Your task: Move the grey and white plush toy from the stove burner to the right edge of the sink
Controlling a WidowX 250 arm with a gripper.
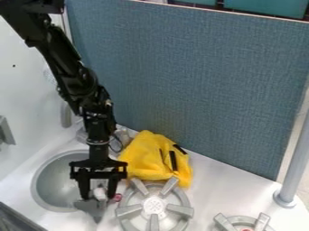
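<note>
We see a white bench (232, 182) with a round sink (34, 185) set into it, a blue fabric partition (199, 81) behind and a white wall (24, 67) at the left. The end effector (98, 197) stands wide over the sink's right side, a small pale thing (100, 193) between its fingertips; we cannot tell whether it is gripped. A grey piece (91, 207) lies just below, a pink bit (117, 197) just beside.

To the right, a yellow cloth (143, 158) with black strips and a grey burner (128, 210) stand close. Bench stretches from the cloth to a metal post (297, 158); the partition bounds the back.

The bottom edge cuts off both this burner and a second burner (224, 222). The arm hides part of the sink, and we cannot make out the grey piece's full shape.
</note>
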